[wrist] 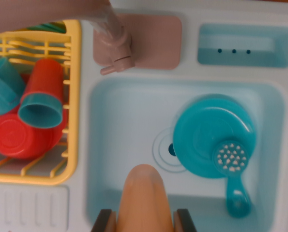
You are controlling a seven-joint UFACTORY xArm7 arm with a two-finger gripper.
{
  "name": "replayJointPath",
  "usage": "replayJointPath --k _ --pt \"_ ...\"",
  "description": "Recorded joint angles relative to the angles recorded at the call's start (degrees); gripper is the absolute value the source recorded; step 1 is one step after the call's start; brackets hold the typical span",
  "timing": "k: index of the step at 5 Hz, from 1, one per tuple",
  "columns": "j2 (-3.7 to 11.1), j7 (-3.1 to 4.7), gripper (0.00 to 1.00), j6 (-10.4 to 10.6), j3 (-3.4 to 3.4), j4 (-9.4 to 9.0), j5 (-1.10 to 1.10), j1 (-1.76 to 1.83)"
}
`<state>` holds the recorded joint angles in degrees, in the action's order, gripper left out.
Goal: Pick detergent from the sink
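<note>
Though cropped by the lower frame edge, showed at 6 o'clock the gripper [144, 220], dark fingers [103, 221] pressed against both flanks of the orange detergent bottle [144, 191]; judged clamped on it. Stood with its rounded top toward the lens, over the near rim of the sink basin [114, 111]; could not be told whether lifted or resting on the floor.

Judged light, a hollow toy of stiff, smooth plastic: unlikely to deform, likely to slip under a loose pinch. Best taken across the broad body below the rounded shoulder, where the sides ran nearly parallel, and not on the tapering crown.

Past the bottle, at centre, lay the ringed drain [162, 149], partly covered at 3 o'clock by a teal pan [206, 130] with a perforated teal ladle [233, 166] across it. Kept well apart from the bottle, leaving room for a straight vertical lift.

At 9 o'clock, on the white counter [32, 208], sat a yellow drying rack [73, 96] holding red cups [18, 140] and teal cups [39, 113]. At 12 o'clock rose the pinkish faucet [113, 41], behind the far basin edge; the only thing judged liable to be struck in raising. At 1 o'clock lay a teal soap tray [245, 44].
</note>
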<state>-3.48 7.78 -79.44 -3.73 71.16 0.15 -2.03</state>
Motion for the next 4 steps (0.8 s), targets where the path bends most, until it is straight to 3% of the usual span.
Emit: replayJointPath --k 1,2,3,4 --pt "0.0 0.0 1.0 0.0 0.0 0.0 0.0 0.0" --pt "-0.63 -0.05 1.0 -2.1 0.01 1.48 -0.05 0.01" --pt "-0.63 -0.05 1.0 -2.1 0.01 1.48 -0.05 0.01" --pt "-1.17 -0.09 1.0 -3.9 0.01 2.76 -0.1 0.01"
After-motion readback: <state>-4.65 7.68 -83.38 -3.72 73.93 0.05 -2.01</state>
